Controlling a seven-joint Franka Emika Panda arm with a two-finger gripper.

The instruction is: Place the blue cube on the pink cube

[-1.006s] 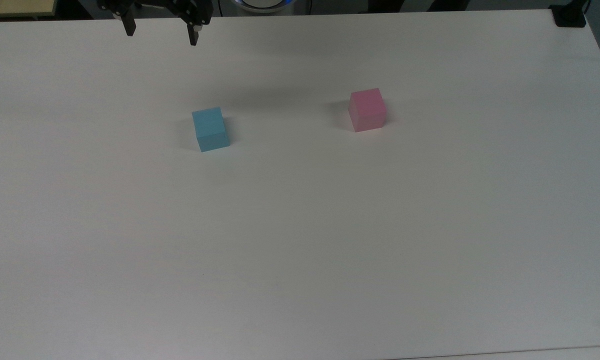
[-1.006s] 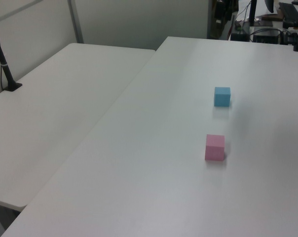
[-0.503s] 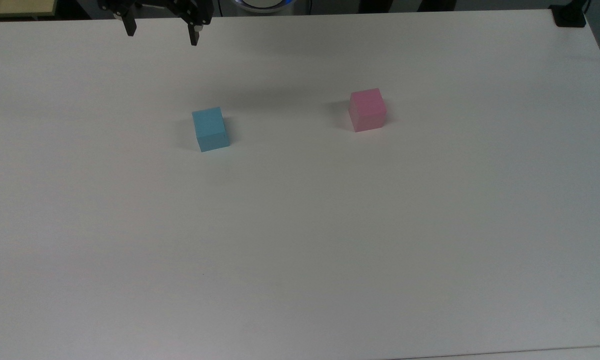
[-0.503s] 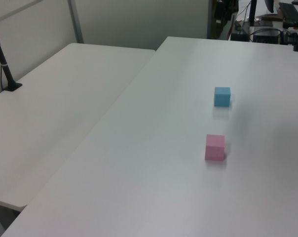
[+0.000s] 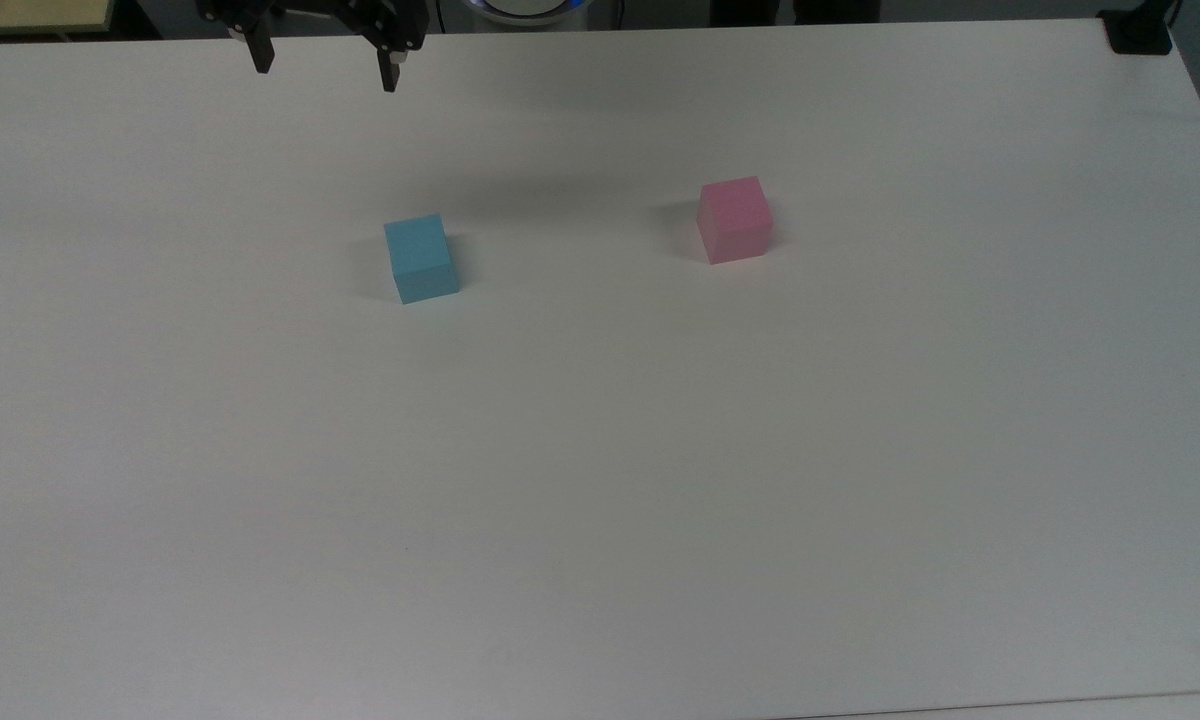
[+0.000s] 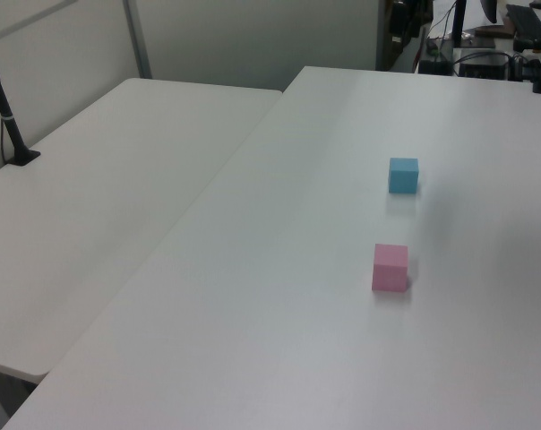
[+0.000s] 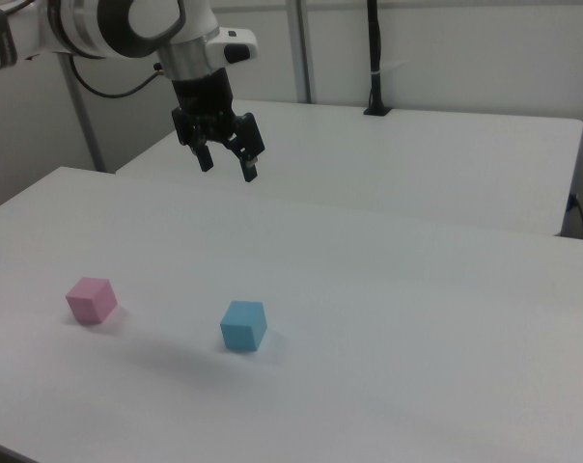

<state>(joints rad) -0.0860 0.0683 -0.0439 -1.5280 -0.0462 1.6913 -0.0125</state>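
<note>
The blue cube [image 5: 421, 258] [image 6: 403, 175] [image 7: 243, 325] rests on the white table [image 5: 600, 450]. The pink cube [image 5: 734, 220] [image 6: 390, 267] [image 7: 90, 299] sits apart from it, toward the top view's right. My gripper [image 5: 325, 68] [image 7: 226, 165] hangs open high above the table, near the far edge in the top view, with nothing between its fingers. It is well above and behind the blue cube.
A second white table [image 6: 91, 215] adjoins along the left view's left. A black post [image 6: 6, 116] [image 7: 375, 58] stands on it. A black clamp [image 5: 1138, 30] sits at the top view's far right corner.
</note>
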